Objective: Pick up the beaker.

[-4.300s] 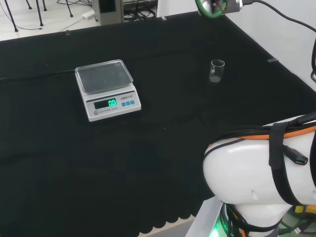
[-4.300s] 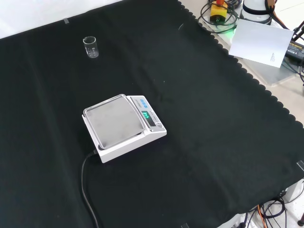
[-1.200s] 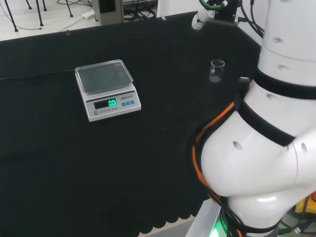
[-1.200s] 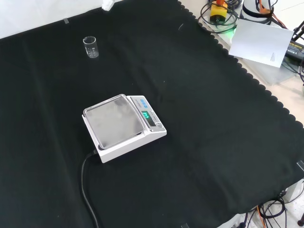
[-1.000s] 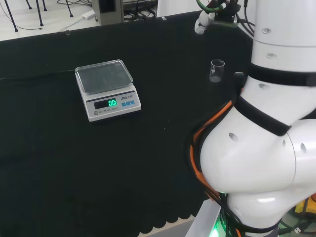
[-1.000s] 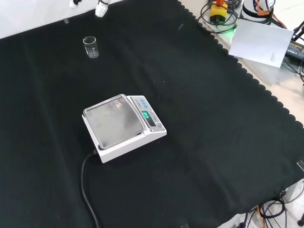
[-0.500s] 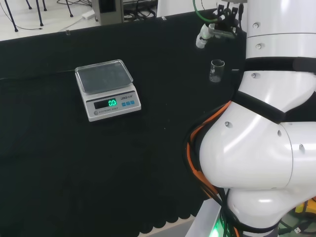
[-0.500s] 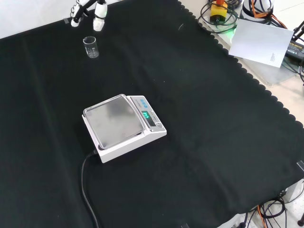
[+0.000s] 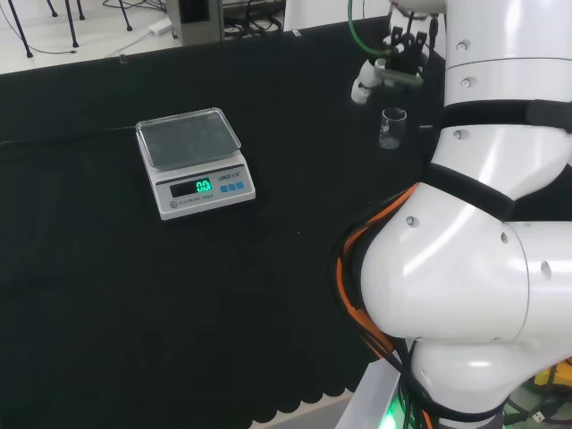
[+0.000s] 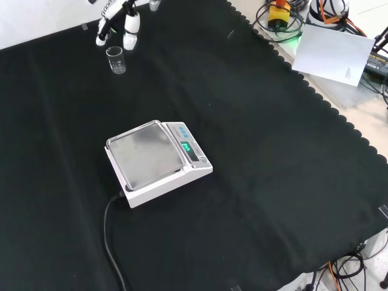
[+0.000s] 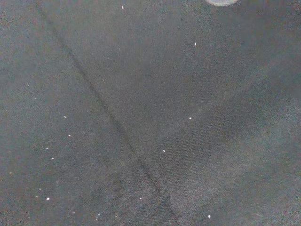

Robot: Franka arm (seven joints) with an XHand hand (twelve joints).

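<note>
— Where is the hand [image 10: 124, 23]?

— In the front view it comes down from the top edge, its white fingertips [image 10: 130, 41] pointing at the cloth [image 10: 260, 151]. The fingers look fairly straight and spread, relaxed, with nothing between them. In the head view the hand [image 9: 391, 61] shows as black segments ending in a rounded white tip, just left of the arm's big glossy white links [image 9: 483, 223].

— And the beaker [image 10: 116, 60]?

— It stands upright on the cloth just below the fingertips in the front view, apart from them. It is a small clear glass cylinder with a thin rim. In the head view the beaker [image 9: 391, 128] sits just beneath the hand, a small pouring lip visible at its rim.

— What else is there?

— Well away from the hand, a white digital scale [image 10: 159, 162] with a flat square weighing pan of dull metal, a lit green display and a black cable [image 10: 112, 242] trailing off it. The cloth is matt black with a scalloped edge; seen from the wrist, the cloth [image 11: 141, 117] shows fine weave, a diagonal crease and specks of lint.
</note>
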